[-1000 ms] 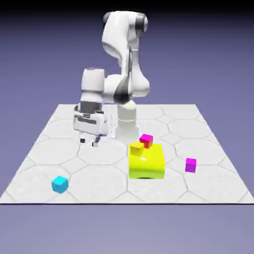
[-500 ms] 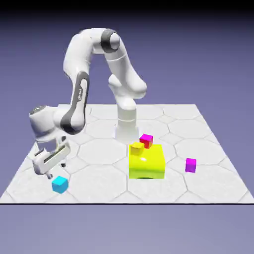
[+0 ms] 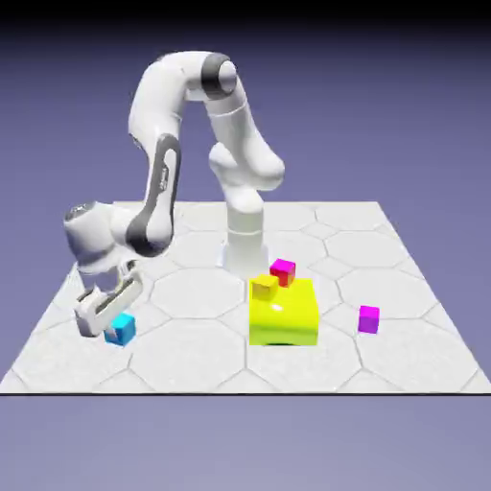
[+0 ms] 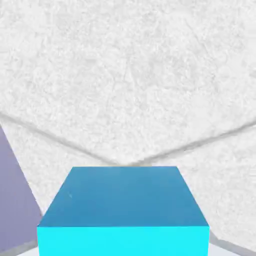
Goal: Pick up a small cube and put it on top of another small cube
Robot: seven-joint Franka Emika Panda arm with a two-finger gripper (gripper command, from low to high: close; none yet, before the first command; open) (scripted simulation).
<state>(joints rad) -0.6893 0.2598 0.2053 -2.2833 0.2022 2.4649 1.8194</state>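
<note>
- cyan cube (image 4: pixel 123 200) between the jaws (image 4: pixel 125 247), at the exterior view's left; the jaws are closed on it, a cube's width apart;
- crimson-pink cube (image 3: pixel 283 272) well apart from them, behind the big yellow block (image 3: pixel 286 318)

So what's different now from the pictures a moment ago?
The end effector has come across to the exterior view's left and closed on the small cyan cube. The cube now sits a little farther up that view, probably lifted. The crimson-pink cube, the orange-yellow cube, the big yellow block and the purple cube stayed put.
</note>
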